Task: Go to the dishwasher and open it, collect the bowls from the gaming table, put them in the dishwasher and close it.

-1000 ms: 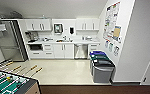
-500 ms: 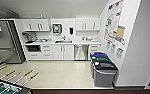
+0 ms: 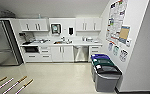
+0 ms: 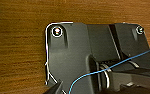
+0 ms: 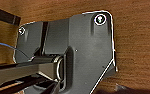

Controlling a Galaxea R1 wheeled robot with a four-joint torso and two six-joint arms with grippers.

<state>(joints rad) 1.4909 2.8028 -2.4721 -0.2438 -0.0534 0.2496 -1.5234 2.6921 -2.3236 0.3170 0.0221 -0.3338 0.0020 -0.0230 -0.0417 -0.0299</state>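
Head view: I'm facing a kitchenette across a pale floor [image 3: 61,75].
Dishwasher [image 3: 81,53]: steel front under the white counter [image 3: 66,44], right of the sink [image 3: 61,42], between white cabinet doors [image 3: 62,53] and a drawer stack [image 3: 94,50]. Door looks shut.
Gaming table [image 3: 9,83]: I see just its rods with wooden handles poking in at the lower left corner; well apart from the dishwasher.
Fridge [image 3: 2,42]: tall steel unit on the far left.
Bins [image 3: 104,72]: grey ones with blue and dark lids against the right wall, near the dishwasher side.
Posters [image 3: 117,20]: on the right wall above the bins.
Upper cabinets [image 3: 34,25]: white, above the counter.
Left wrist view: dark robot plate, a blue cable [image 4: 111,68], brown wood-grain surface [image 4: 18,50] underneath.
Right wrist view: same dark plate over wood-grain.
Fingers: can't tell for either gripper, open or closed.
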